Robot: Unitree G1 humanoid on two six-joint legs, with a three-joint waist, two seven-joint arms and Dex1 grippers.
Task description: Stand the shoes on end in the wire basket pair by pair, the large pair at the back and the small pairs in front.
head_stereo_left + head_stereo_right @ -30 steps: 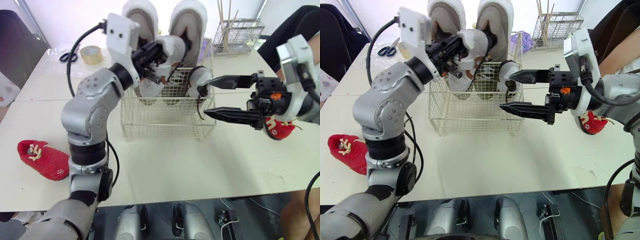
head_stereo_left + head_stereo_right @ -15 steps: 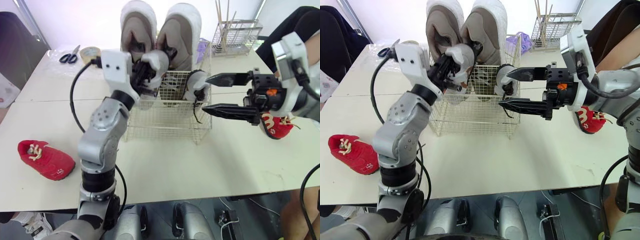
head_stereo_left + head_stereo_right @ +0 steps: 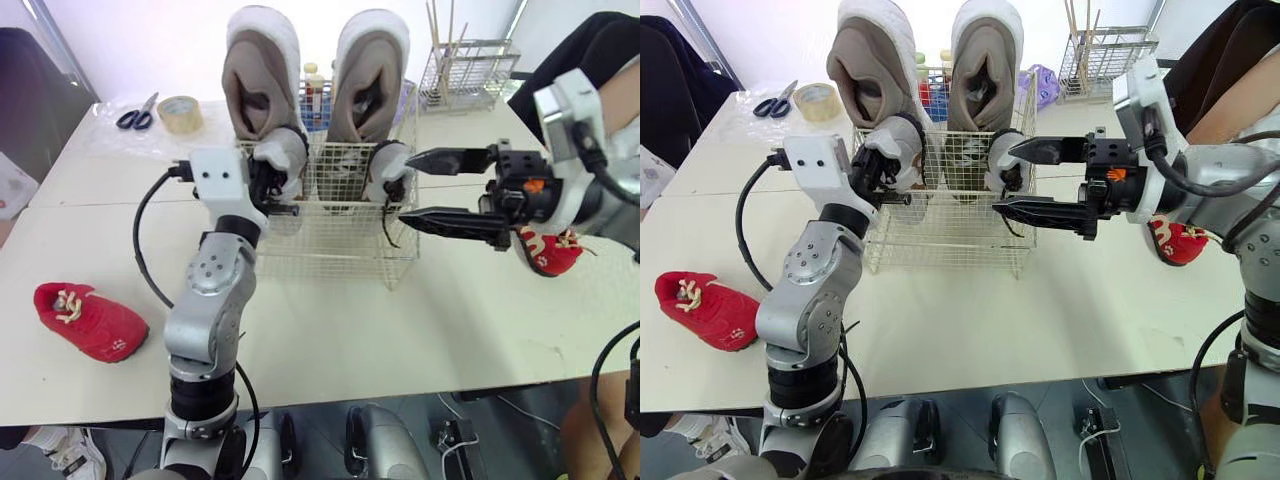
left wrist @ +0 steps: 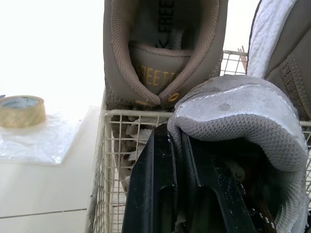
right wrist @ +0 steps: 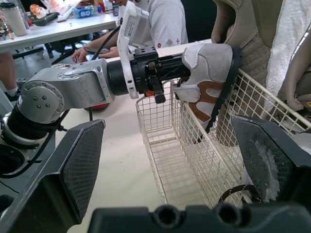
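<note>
The wire basket (image 3: pixel 330 250) sits mid-table, with the large pair (image 3: pixel 262 75) on end at its 12 o'clock. The left gripper (image 4: pixel 176 150) is clamped on a small grey shoe (image 3: pixel 283 160) at the 9 o'clock wall; released tilted, it would likely topple. The right gripper (image 3: pixel 408 187), jaws wide apart at 3 o'clock, could snag the lace (image 3: pixel 386 228) of the second grey shoe (image 3: pixel 390 165). The right wrist view shows that tilt; the left wrist view shows the pinched collar (image 4: pixel 228 121).

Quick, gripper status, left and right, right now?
Left gripper: shut on the small grey shoe at the wire basket's front.
Right gripper: open, holding nothing.
</note>
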